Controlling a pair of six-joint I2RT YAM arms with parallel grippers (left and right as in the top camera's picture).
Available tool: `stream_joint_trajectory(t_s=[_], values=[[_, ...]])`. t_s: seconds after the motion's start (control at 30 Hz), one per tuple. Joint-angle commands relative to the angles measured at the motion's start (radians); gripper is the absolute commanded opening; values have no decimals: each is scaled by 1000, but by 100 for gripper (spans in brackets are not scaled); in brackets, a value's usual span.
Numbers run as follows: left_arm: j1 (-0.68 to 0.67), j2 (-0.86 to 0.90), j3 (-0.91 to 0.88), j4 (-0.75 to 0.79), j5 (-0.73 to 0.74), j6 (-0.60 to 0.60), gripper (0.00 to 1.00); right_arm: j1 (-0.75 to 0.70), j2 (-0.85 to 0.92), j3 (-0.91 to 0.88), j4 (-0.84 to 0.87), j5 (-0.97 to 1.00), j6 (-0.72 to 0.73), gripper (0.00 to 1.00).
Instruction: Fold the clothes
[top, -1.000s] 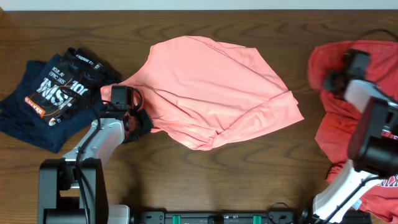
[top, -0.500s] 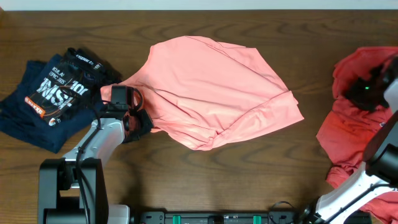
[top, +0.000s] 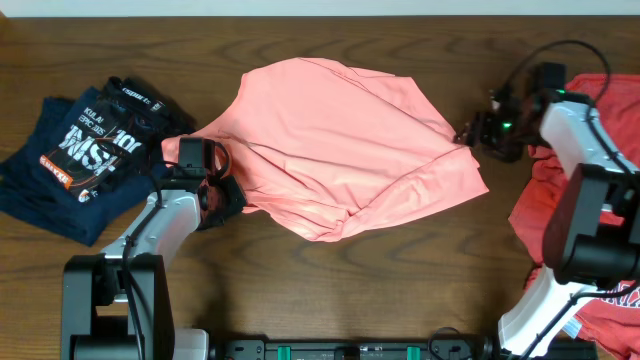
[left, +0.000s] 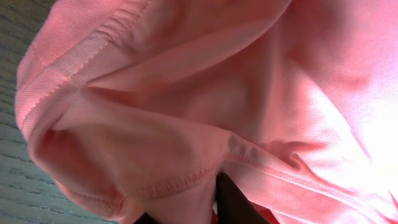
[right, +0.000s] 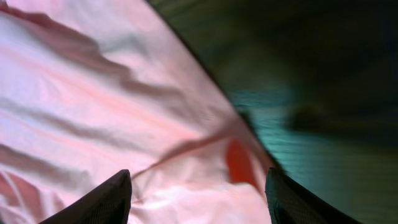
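At the left edge of the shirt (top: 340, 140), the left gripper (top: 222, 196) is pinched narrow on a bunched fold of hem. Its wrist view shows the stitched pink seam gathered right against one dark finger (left: 227, 198), with fabric filling nearly the whole view. By the shirt's right corner, the right gripper (top: 478, 133) stands wide and holds nothing. Its wrist view shows both fingertips far apart, wrinkled pink cloth below and between them, and dark wood past the cloth's edge. Whether the tips touch the cloth I cannot tell.

The shirt lies mid-table, spread mostly flat but creased, and its near right part lies as a flat flap along a crease. The table (top: 400, 270) is dark brown wood. A navy shirt (top: 80, 150) with white and red lettering lies crumpled at the left, just beside the pink one's left corner. A red shirt (top: 530, 215) is heaped at the right edge, partly under the right arm.
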Motion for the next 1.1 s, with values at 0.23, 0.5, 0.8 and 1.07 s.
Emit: stream_joint_trajectory(t_s=[0.23,0.5,0.8,1.07], values=[[0,12,-7,0,-13,-1,19,121,-21,-6,5,266,77,69],[0,12,-7,0,-13,-2,18,121,-21,-8,5,267,88,20],[0,12,-7,0,-13,-2,18,121,-21,-39,-9,285,88,1],[0,9,12,3,-13,47,6,108,-60,-39,-94,381,120,1]])
